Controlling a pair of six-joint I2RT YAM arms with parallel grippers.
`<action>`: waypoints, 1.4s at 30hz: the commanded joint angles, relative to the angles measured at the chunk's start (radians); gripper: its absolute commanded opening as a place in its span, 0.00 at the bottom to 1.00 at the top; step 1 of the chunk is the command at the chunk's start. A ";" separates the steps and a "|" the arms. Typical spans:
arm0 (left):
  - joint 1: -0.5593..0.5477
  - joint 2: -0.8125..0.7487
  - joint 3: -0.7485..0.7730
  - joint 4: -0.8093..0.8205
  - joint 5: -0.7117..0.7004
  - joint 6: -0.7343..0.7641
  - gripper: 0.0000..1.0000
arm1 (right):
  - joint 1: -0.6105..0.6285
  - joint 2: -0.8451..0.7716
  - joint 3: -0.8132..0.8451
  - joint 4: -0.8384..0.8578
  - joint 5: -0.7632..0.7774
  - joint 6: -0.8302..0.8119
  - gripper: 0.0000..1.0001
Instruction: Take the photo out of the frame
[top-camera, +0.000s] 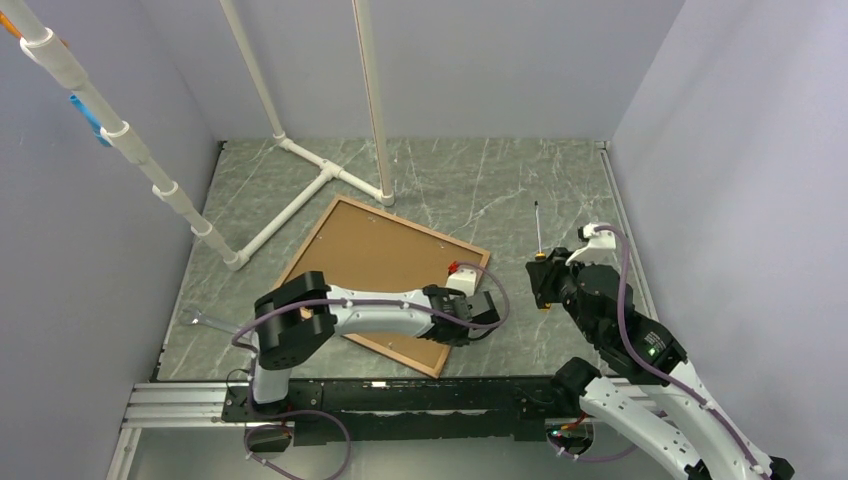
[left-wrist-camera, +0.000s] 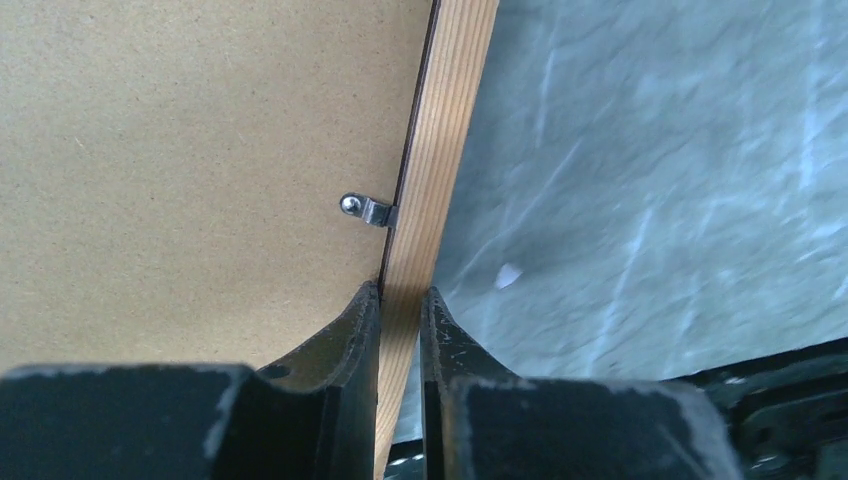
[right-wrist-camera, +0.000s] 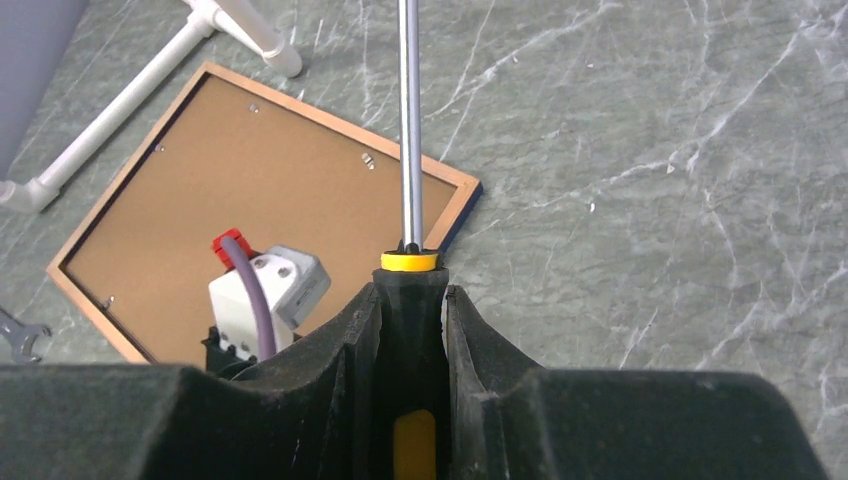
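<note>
The frame (top-camera: 415, 224) lies face-down on the table (top-camera: 560, 190) with the brown backing board (top-camera: 375, 250) up, so the photo is hidden underneath and we can't see it. The left gripper (left-wrist-camera: 400, 295) is clamped on the frame's wooden rail, 1 finger on the board side and 1 outside. The rail runs straight ahead from those fingers, and 1 metal clip (left-wrist-camera: 365, 209) sits just ahead on it, tab over the board. The right gripper (right-wrist-camera: 412, 290) is closed around the screwdriver (right-wrist-camera: 408, 120) handle, with the shaft pointing away from the base. It hangs apart from the frame, which lies to its left, right corner nearest. We judge the left arm is nearer to the clip but busy pinning. The tip has to swing left to reach it.
</note>
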 joint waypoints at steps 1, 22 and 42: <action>0.008 0.038 0.132 0.008 -0.069 -0.215 0.00 | -0.001 0.024 0.064 -0.032 0.038 0.042 0.00; 0.177 0.040 -0.037 0.909 0.278 -0.046 0.52 | -0.001 0.198 0.242 -0.452 -0.043 0.225 0.00; 0.189 -0.544 -0.516 0.584 0.306 0.334 0.61 | 0.002 0.555 0.096 -0.440 -0.459 0.151 0.00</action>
